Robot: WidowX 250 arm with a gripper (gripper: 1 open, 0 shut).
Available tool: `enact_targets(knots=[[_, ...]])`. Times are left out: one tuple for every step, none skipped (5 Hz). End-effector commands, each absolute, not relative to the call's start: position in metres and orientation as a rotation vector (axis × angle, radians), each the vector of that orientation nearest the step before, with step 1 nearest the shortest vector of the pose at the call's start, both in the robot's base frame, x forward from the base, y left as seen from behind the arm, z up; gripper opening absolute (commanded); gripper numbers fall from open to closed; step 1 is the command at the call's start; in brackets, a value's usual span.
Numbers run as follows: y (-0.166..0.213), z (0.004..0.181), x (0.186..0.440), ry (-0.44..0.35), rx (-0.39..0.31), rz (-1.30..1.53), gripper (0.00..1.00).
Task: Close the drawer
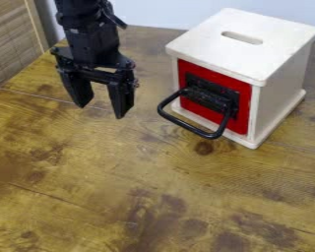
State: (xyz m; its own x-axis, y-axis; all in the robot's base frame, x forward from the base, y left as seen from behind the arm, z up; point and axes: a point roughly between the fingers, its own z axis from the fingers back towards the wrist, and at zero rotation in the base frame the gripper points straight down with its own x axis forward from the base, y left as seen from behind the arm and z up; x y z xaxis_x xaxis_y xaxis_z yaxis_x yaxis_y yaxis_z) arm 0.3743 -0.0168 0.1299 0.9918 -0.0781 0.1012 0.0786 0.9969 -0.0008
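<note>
The red-fronted drawer [211,96] sits in the pale wooden box [246,44] with a slot on top, at the upper right. Its front looks flush with the box face. A black plate [215,97] and a large black loop handle [187,119] stick out toward the front left. My black gripper [99,99] hangs open and empty to the left of the handle, apart from it, fingers pointing down just above the table.
The worn wooden table [107,187] stretches across the front and left. A wooden slatted panel [9,39] stands at the far left edge. A pale wall runs behind the box.
</note>
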Motion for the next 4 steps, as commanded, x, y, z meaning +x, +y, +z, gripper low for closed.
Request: enact_targets(knots=[[-0.018,0.162,0.381,-0.171,0.002,-0.079,1.00],[-0.024,0.162,0.387,-0.176,0.001,-0.082,1.00],[-0.037,0.158,0.385,-0.164,0.002,-0.060,1.00],[-0.026,0.150,0.384,-0.160,-0.002,-0.068,1.00]])
